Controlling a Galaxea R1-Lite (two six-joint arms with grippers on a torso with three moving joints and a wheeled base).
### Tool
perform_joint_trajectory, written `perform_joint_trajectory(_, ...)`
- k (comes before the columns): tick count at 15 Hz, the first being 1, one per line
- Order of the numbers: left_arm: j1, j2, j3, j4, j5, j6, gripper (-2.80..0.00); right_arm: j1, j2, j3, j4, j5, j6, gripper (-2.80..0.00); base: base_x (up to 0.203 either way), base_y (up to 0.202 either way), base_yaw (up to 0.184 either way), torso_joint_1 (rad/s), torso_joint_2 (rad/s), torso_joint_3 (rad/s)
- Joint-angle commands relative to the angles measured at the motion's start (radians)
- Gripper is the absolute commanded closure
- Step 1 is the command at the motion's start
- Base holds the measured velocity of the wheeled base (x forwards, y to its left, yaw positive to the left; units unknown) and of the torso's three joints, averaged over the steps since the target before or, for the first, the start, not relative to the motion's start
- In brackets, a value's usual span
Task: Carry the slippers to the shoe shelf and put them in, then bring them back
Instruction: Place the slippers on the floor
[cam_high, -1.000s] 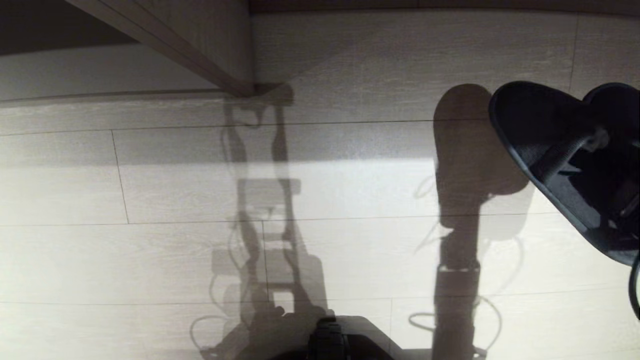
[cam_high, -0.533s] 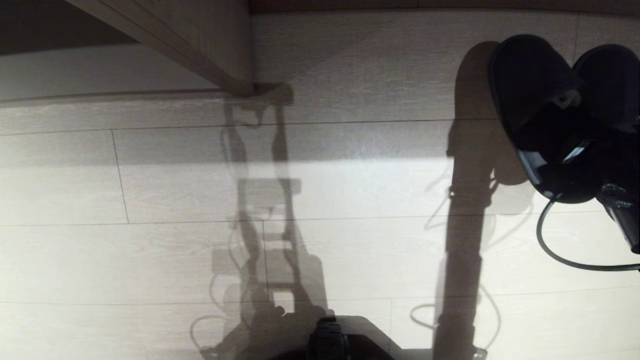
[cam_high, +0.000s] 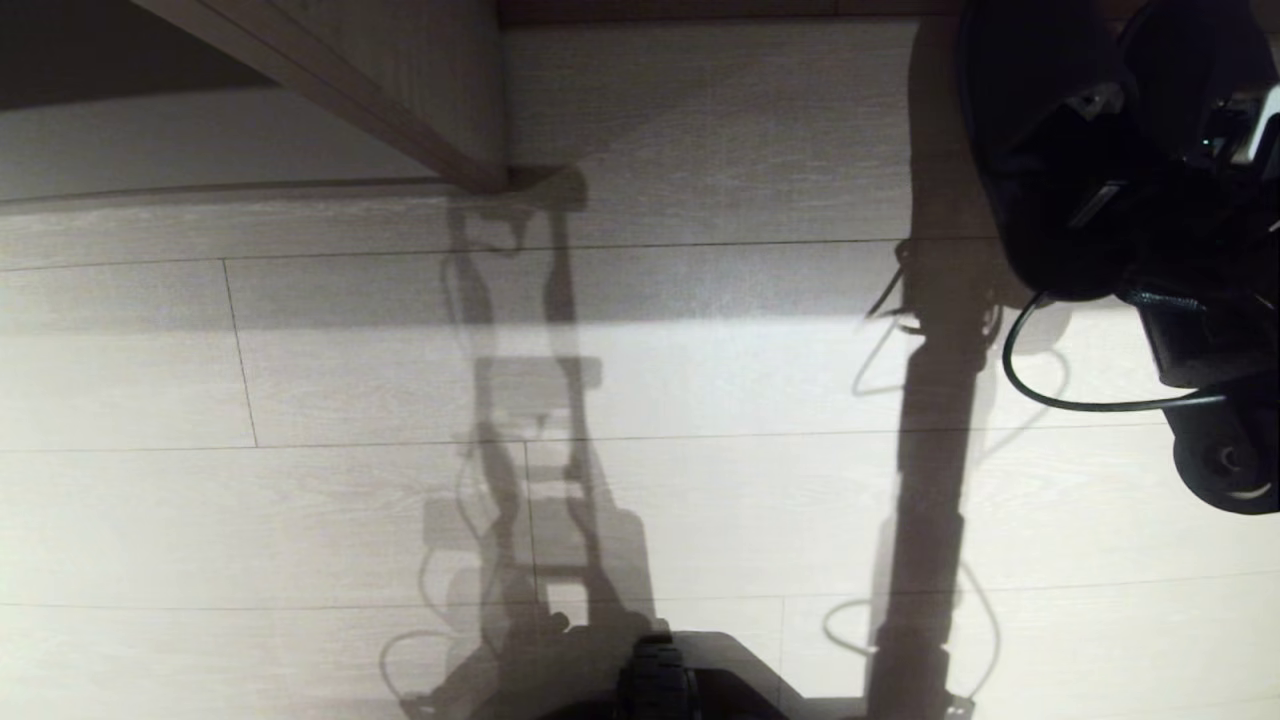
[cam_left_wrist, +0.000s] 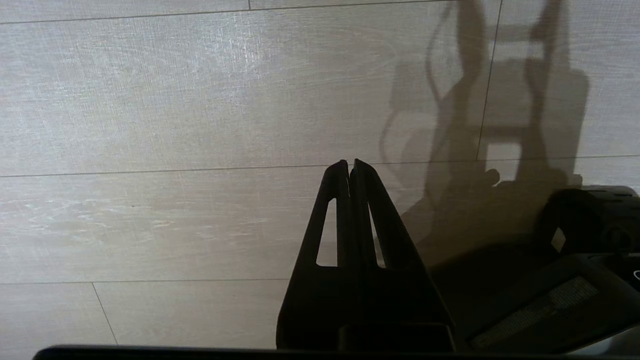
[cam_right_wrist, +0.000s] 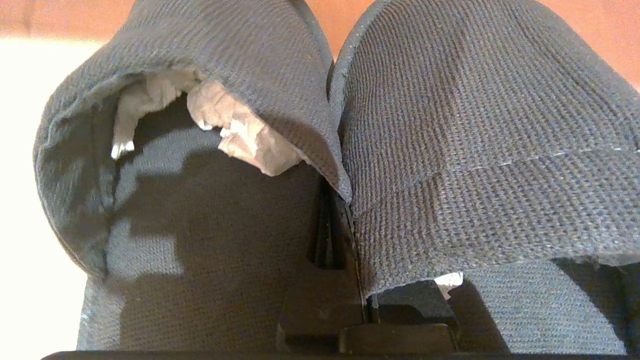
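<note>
Floor (cam_high: 300, 380): we see pale planks beneath us.
Slippers (cam_right_wrist: 450, 150): both hang together at our right, carried as one pair.
Right tool (cam_right_wrist: 334, 235): clenched on their touching inner edges.
Left tool (cam_left_wrist: 350, 167): closed, empty, parked higher up.

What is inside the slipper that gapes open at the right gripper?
Crumpled pale paper is stuffed into the toe of that one of the slippers. The other's upper covers its inside. The right gripper is shut on their inner edges.

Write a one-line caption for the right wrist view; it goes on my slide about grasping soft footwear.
Right gripper shut on the slippers, pinching their adjoining inner edges.
</note>
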Motion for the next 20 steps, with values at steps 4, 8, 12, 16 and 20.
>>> perform_joint_trajectory(4, 0.000, 0.000, 0.000, -0.001, 0.000, 0.000, 0.00, 0.019, 0.084, -0.164, -0.005, 0.005, -0.028, 0.00, 0.000, 0.000, 0.000, 0.000, 0.00, 0.000)
perform_joint_trajectory(8, 0.000, 0.000, 0.000, -0.001, 0.000, 0.000, 0.00, 0.027, 0.170, -0.342, -0.001, 0.002, -0.038, 0.00, 0.000, 0.000, 0.000, 0.000, 0.00, 0.000)
perform_joint_trajectory(12, 0.000, 0.000, 0.000, -0.001, 0.000, 0.000, 0.00, 0.033, 0.259, -0.426, -0.002, -0.001, -0.044, 0.00, 0.000, 0.000, 0.000, 0.000, 0.00, 0.000)
perform_joint_trajectory(16, 0.000, 0.000, 0.000, -0.001, 0.000, 0.000, 0.00, 0.040, 0.351, -0.557, -0.001, -0.016, -0.056, 0.00, 0.000, 0.000, 0.000, 0.000, 0.00, 0.000)
perform_joint_trajectory(20, 0.000, 0.000, 0.000, -0.001, 0.000, 0.000, 0.00, 0.040, 0.406, -0.641, 0.004, -0.032, -0.077, 0.00, 0.000, 0.000, 0.000, 0.000, 0.00, 0.000)
